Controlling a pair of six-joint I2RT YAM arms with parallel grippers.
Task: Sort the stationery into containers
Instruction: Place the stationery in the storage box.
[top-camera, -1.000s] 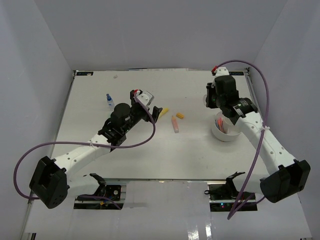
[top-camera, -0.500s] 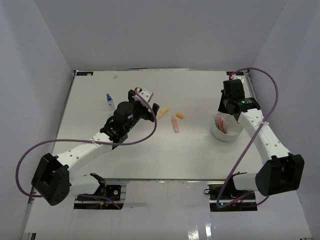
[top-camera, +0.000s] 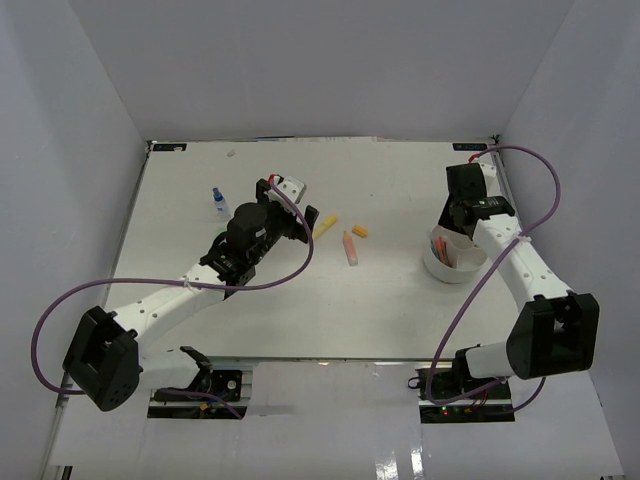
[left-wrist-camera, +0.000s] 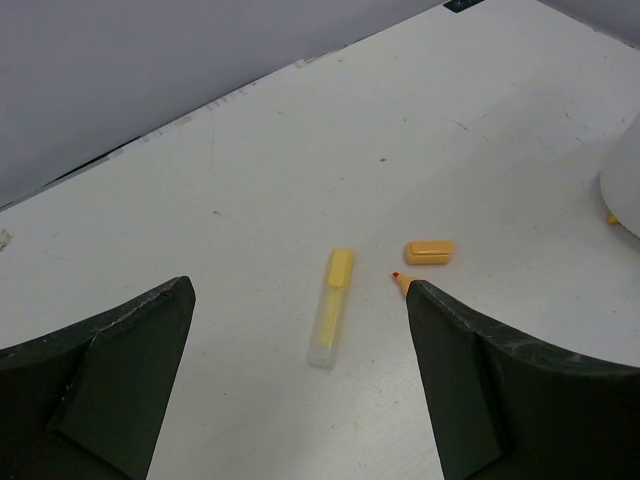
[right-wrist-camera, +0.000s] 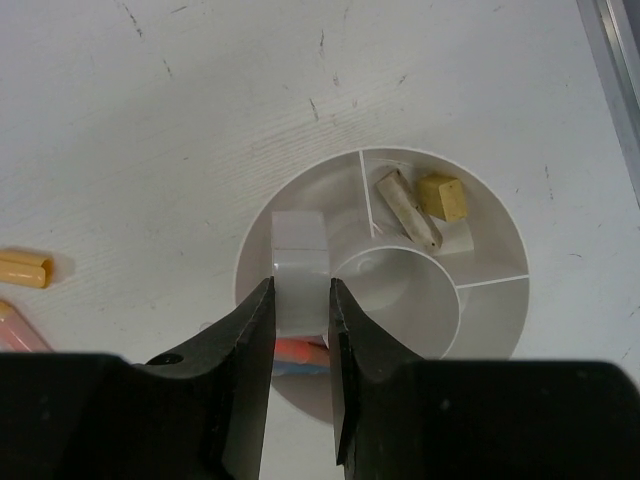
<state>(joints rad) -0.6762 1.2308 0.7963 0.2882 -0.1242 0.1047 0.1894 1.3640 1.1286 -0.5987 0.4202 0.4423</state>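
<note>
1 yellow marker (left-wrist-camera: 333, 307), 1 yellow cap (left-wrist-camera: 429, 252), 1 orange marker (top-camera: 350, 247) and 1 bottle (top-camera: 219, 203) are lying on the worktop (top-camera: 400, 320). 1 tub (right-wrist-camera: 492, 318) is holding 1 yellow eraser (right-wrist-camera: 443, 197) and 1 tan stick (right-wrist-camera: 408, 208). The left fingers (left-wrist-camera: 120, 370) are gaping, empty, near the yellow marker. The right fingers (right-wrist-camera: 245, 340) are pinching 1 white block (right-wrist-camera: 298, 250) over the tub. Since 1 second ago, the right arm has been swinging rightward and the left arm staying nearly still.
</note>
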